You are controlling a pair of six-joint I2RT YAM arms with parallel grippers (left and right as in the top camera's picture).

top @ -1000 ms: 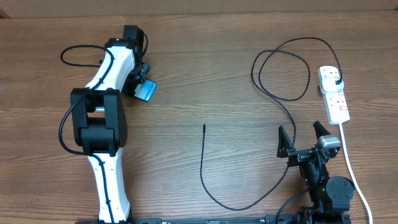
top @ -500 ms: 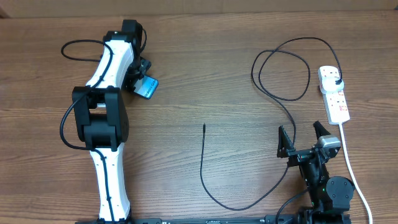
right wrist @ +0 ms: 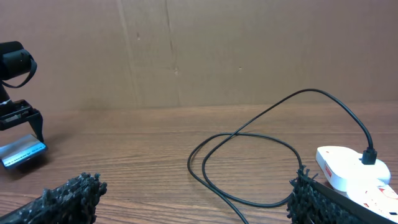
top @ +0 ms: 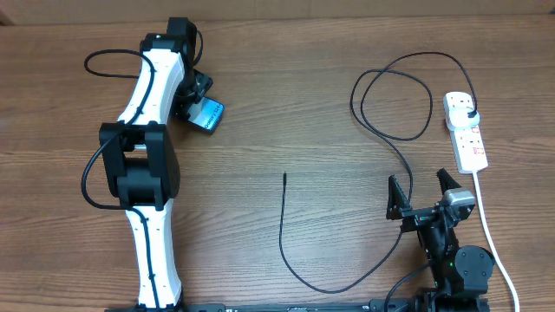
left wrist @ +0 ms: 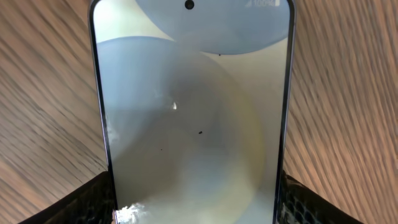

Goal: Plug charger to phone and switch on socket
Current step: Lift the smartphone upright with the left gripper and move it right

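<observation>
My left tool [left wrist: 196, 208] has hold of the phone [top: 208, 115]: the jaws stand fairly wide, and in the left wrist view one black fingertip [left wrist: 93, 199] presses on each long edge of the handset, whose lit, pale screen fills the space between them. This is at the far left of the surface [top: 286, 78], with the phone tilted in the grip. I cannot tell whether its lower edge touches the wood. My right tool [top: 422, 195] is at the near right with its jaws spread as wide as they go. It holds nothing and touches nothing, and only bare wood and a run of cable show between the fingers [right wrist: 68, 199] in the right wrist view. The charger [top: 299, 269] lies loose on the surface. Its straight connector tip is near the middle, well apart from the phone and from both tools. From there the cable curves toward the near edge, swings up past my right tool, and makes a double loop at the far right. Its black plug sits in the far end of the socket [top: 468, 143], the white strip lying along the right side just beyond my right tool, with its white cord trailing toward the near edge.
</observation>
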